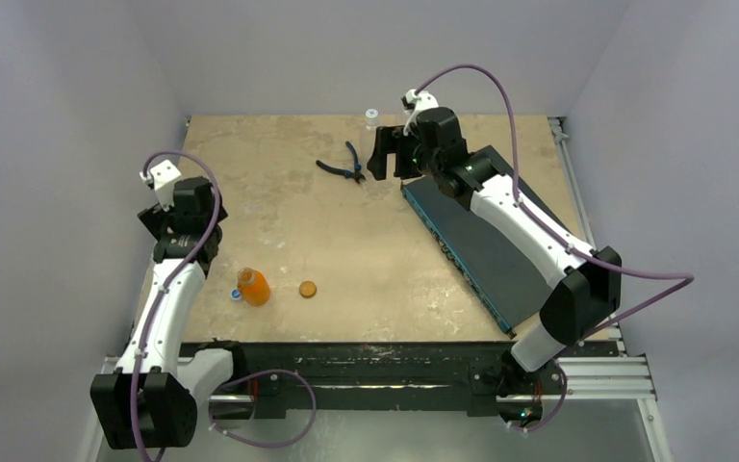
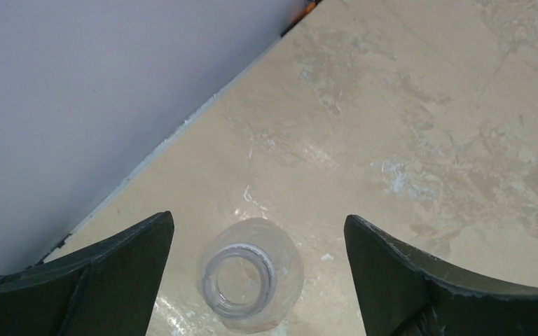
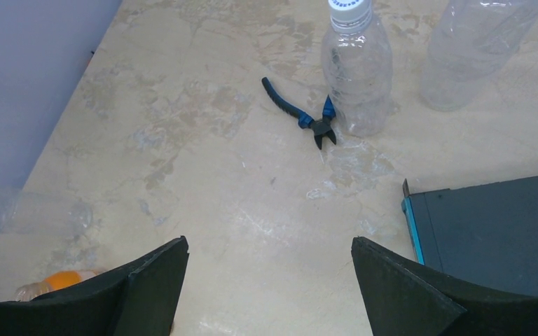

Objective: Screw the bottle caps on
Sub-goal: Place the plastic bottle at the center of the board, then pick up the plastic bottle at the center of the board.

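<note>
Pale grey walls (image 1: 58, 87) close in a beige, mottled tabletop (image 1: 279, 226). At the far left the left gripper (image 2: 258, 218) points down with its jaws spread wide. An uncapped clear bottle (image 2: 252, 276) stands between them by the wall's edge, its open mouth facing up and neither finger touching it.

Nearer the front edge a small blue cap (image 1: 236, 295) lies just beside the orange bottle (image 1: 255, 287). Whether that bottle stands or leans cannot be told from above. A little to its right, apart from it, the flat orange-brown cap (image 1: 308, 288) lies alone on the table.

Toward the back centre the blue-handled pliers (image 3: 300, 115) rest flat, their nose touching or nearly touching the foot of a capped clear bottle (image 3: 356, 70). That bottle is upright, with a whitish cap (image 3: 349, 8) on its neck. Beside it stands a second clear bottle (image 3: 473, 49); its top is cut off by the wrist view.

The right gripper (image 3: 267, 245) hovers near the capped bottle, jaws wide and holding nothing. Under the right arm a dark board (image 1: 486, 245) with a blue edge lies slantwise across the table's right side.
</note>
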`<state>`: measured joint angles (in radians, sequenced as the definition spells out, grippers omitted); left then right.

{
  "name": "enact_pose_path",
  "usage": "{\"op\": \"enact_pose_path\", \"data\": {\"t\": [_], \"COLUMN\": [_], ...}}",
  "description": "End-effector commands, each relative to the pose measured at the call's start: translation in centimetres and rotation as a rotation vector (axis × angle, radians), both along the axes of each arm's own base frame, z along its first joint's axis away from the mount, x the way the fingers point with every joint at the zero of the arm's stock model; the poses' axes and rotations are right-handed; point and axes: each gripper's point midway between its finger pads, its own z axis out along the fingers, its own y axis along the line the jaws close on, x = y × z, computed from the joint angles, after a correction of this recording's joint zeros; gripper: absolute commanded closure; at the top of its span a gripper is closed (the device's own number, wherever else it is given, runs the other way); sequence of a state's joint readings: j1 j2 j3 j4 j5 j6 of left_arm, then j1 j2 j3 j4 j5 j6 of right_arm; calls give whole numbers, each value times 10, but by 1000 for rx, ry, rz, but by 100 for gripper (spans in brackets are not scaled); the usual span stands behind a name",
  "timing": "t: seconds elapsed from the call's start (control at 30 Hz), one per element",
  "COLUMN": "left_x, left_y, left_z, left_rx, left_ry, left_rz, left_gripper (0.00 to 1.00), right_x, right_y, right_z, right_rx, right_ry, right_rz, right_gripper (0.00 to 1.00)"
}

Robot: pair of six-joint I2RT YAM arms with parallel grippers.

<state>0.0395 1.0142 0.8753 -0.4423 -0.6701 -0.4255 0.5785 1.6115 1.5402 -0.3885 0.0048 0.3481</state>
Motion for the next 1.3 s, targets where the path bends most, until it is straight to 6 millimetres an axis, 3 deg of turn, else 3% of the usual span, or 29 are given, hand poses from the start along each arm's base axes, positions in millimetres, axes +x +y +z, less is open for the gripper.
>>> {"op": "enact_pose_path", "data": {"t": [0.0,0.17,0.23,0.37,0.53,0.7,0.77,0.87,1.0,1.13,1.27], "left_x": [15,23,31,49,90,130,136,133,112,92,78], "left_y": [-7,0,0,-2,-27,-84,-123,-183,-252,-286,-300], "left_z": [-13,-15,-11,-1,38,79,91,109,113,126,138], "left_rx": [-56,-7,7,26,16,-57,-135,-239,-379,-558,-623], "left_ry": [-96,-92,-102,-114,-173,-187,-189,-214,-173,-214,-228], "left_rz": [-23,-14,-26,-75,-268,-604,-783,-1003,-1244,-1371,-1443], "left_gripper": [11,24,35,75,93,97,99,99,99,99,99], "right_x": [-10,-11,-10,-10,-11,-23,-37,-58,-78,-95,-92], "right_y": [5,9,11,13,14,21,32,47,66,93,105], "right_z": [31,28,26,23,26,42,51,62,56,40,21], "right_rx": [63,69,68,68,80,131,173,239,252,178,155], "right_ry": [-70,-70,-67,-66,-82,-137,-172,-240,-292,-331,-313], "right_rz": [28,40,43,47,55,138,238,385,523,602,623], "right_gripper": [10,10,10,11,11,10,9,5,1,1,1]}}
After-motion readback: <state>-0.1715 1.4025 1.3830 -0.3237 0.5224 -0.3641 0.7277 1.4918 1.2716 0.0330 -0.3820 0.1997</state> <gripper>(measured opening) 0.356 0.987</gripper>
